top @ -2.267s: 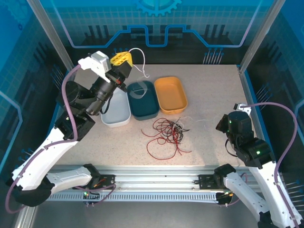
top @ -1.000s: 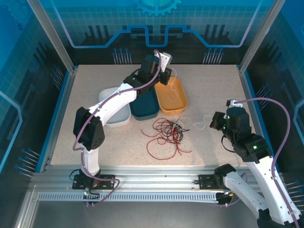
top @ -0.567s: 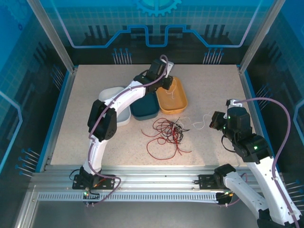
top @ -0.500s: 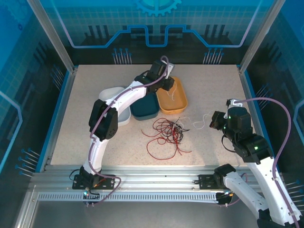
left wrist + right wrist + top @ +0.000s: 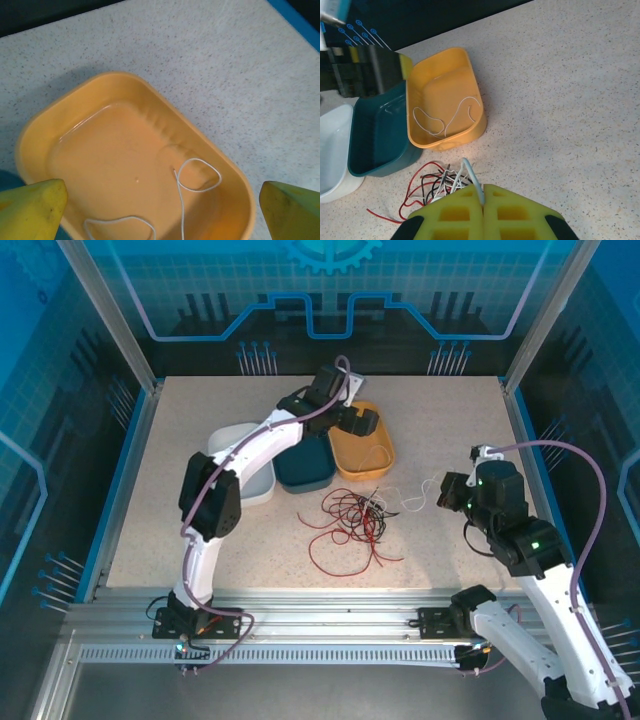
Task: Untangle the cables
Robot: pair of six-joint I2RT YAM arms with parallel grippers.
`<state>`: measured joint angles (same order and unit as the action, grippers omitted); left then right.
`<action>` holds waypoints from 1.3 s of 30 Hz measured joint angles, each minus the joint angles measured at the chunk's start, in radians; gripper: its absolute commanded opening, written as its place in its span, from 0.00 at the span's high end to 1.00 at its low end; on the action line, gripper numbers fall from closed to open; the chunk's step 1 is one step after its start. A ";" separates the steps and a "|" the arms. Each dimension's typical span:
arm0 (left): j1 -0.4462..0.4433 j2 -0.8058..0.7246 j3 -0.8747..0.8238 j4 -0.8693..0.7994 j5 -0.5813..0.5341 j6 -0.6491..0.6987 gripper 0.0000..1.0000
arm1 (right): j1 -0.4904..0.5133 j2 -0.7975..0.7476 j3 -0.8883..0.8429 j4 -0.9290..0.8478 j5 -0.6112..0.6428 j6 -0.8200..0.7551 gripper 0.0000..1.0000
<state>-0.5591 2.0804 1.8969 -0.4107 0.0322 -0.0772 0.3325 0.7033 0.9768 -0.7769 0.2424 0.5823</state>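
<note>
my left gripper point(image 5: 162, 205) hangs with jaws wide apart; my right gripper point(image 5: 482, 200) is pinched together on a white cable point(image 5: 470, 175). on the table point(image 5: 450, 420), the orange tray point(image 5: 107, 75) beneath my left holds a loose white strand point(image 5: 181, 205). the red and black tangle point(image 5: 350, 520) lies just in front of the tray, and the pinched cable runs out of it.

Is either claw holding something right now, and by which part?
The right gripper pinches a white cable well away from the tangle. The left gripper, open over the orange tray, holds nothing.
</note>
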 measured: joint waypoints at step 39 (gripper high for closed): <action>-0.207 -0.611 -1.397 1.106 0.098 -0.259 0.24 | 0.342 0.189 0.422 0.165 -0.120 -0.107 1.00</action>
<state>-0.7662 1.4696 0.5003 0.6952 0.1303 -0.3367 0.6746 0.8925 1.3983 -0.6121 0.1226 0.4755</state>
